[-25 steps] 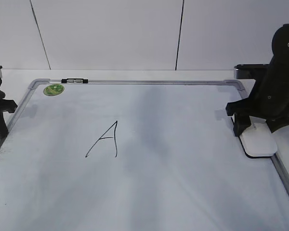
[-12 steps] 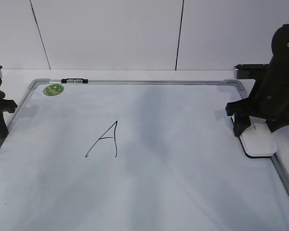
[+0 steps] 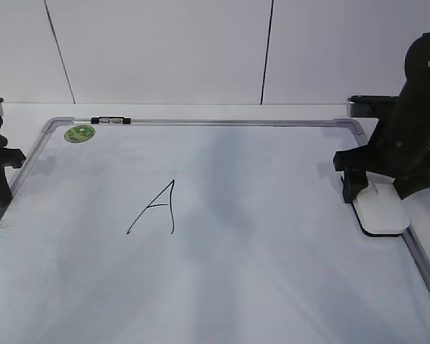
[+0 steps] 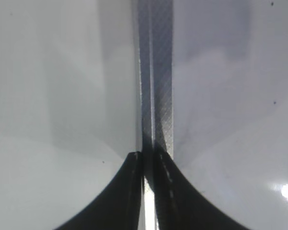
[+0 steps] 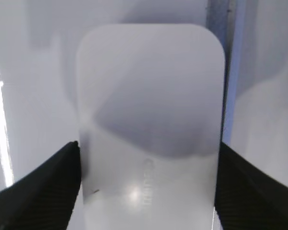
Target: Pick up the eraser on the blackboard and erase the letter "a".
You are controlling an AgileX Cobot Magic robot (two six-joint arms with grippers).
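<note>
Blackboard (image 3: 272, 272) first: big white dry-erase panel in a grey metal frame, filling most of the table, green sticker (image 3: 79, 133) at the far left corner. Only one letter visible on it, an angular capital "A" (image 3: 156, 208) left of centre; no small cursive "a" to be found in any view, so can't say where that target sits.

Right arm next, parked over the board's right edge. Right gripper (image 5: 146, 187) straddling the eraser (image 3: 380, 208), fingers touching or nearly touching its two long sides, looks closed on it but can't confirm full squeeze. Eraser lying flat on the board, just inside the right frame rail, long axis running away from the wrist camera and parallel to that rail. So already lined up: thing directly under the claw, jaws across the short width.

Left gripper (image 4: 146, 165) way over at the left edge, fingers pinched nearly together with just a sliver of gap, holding nothing, hovering over the frame rail.

Probably a lift, then a long sweep leftward.
</note>
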